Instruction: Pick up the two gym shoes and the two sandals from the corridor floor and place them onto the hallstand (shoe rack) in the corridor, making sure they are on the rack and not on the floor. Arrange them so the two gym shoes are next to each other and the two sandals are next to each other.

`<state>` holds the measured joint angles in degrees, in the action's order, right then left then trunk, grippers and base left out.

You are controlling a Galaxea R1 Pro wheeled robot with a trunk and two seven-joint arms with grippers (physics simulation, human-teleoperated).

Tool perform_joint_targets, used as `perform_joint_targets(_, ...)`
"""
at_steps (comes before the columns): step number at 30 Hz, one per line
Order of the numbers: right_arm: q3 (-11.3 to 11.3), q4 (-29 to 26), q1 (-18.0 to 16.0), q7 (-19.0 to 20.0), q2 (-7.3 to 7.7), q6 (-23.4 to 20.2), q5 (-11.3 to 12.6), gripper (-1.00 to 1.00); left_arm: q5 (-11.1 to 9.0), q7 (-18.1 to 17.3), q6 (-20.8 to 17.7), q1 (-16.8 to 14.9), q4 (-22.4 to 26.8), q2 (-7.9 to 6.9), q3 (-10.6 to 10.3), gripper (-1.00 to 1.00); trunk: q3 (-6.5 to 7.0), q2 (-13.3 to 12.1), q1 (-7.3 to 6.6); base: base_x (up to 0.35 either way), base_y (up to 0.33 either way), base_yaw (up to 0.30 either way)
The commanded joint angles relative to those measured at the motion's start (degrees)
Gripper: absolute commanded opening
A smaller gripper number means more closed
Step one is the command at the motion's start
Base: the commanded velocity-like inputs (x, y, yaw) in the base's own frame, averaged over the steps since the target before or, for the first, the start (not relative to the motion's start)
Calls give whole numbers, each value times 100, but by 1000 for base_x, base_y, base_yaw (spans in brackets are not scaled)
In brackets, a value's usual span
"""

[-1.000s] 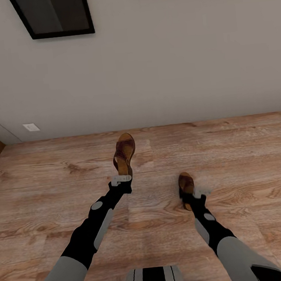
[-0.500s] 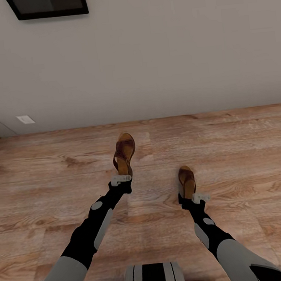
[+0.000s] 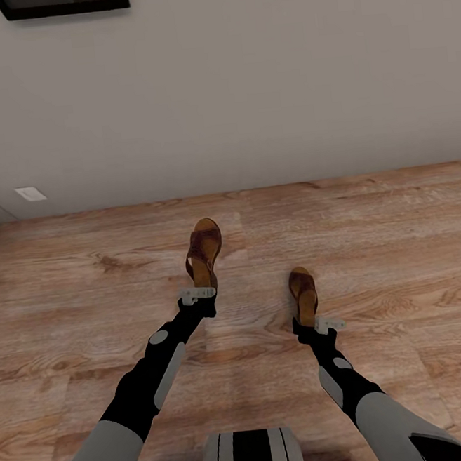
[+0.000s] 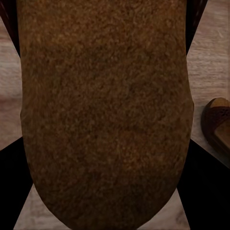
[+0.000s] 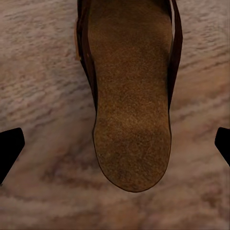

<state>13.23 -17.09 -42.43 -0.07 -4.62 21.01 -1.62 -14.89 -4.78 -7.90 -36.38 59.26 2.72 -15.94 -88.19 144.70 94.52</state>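
Head view has tilted down along the wall point(image 3: 244, 81), left gripper point(image 3: 198, 295) still clamped on one sandal point(image 3: 204, 250), right gripper point(image 3: 317, 323) jaws apart behind the other sandal point(image 3: 303, 294) on the corridor floor point(image 3: 401, 242), so second pick pending.

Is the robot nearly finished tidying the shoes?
Not nearly. Done: the left tool holds one sandal up off the wood floor. In hand: the right tool sits open around the second sandal, which lies on the floor. Left: grabbing it, carrying both sandals to the rack, then both gym shoes.
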Motion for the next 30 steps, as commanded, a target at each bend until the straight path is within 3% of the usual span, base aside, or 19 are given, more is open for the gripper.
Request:
perform_joint_targets(1, 23, 4, -4, -1, -3, 17, -16, 100, -58, -14, -36, -1, 6, 0, 3, -100, -7, 1, -1, 0, 0, -55)
perform_joint_targets(10, 22, 4, -3, 4, -3, 17, -17, 100, -58, -14, -36, -1, 6, 0, 3, -100, -231, 12, 20, 0, 0, -13)
perform_joint_targets(14, 22, 4, -4, 8, -3, 17, -15, 100, -58, -14, -36, -1, 6, 0, 3, -100, -236, 12, 20, 0, 0, 0)
perform_joint_targets(26, 22, 4, -2, 11, -3, 17, -14, 100, -58, -14, -36, -1, 6, 0, 3, -100, -581, 28, 51, 0, 0, 0)
perform_joint_targets(30, 22, 4, -5, 13, -3, 17, -14, 100, -58, -14, -36, -1, 6, 0, 3, -100, -618, 29, 53, 0, 0, 0)
